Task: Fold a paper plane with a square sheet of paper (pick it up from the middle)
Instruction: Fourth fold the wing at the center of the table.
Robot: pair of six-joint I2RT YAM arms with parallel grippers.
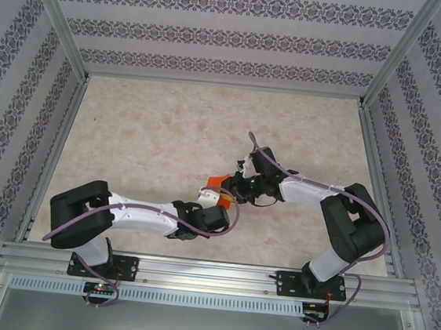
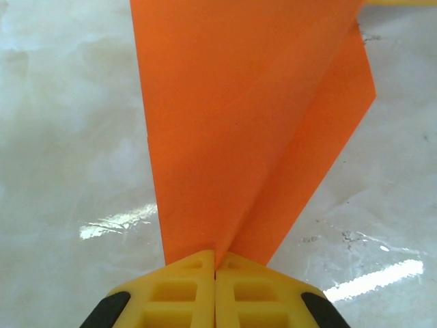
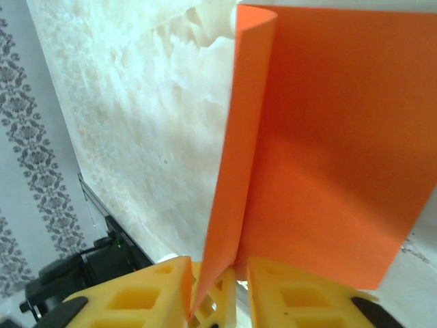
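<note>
Mid-fold: left hand [image 2: 216, 265] clenches and right hand [image 3: 218, 277] loosely straddles the thin bright-orange paper sheet [image 2: 225, 123] above the desk [image 2: 61, 137]; next probably calls for pressing the centre crease.

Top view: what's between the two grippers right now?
The folded orange paper bridges the gap between the left gripper and the right gripper in the top view; only the left wrist view shows it pinched.
</note>
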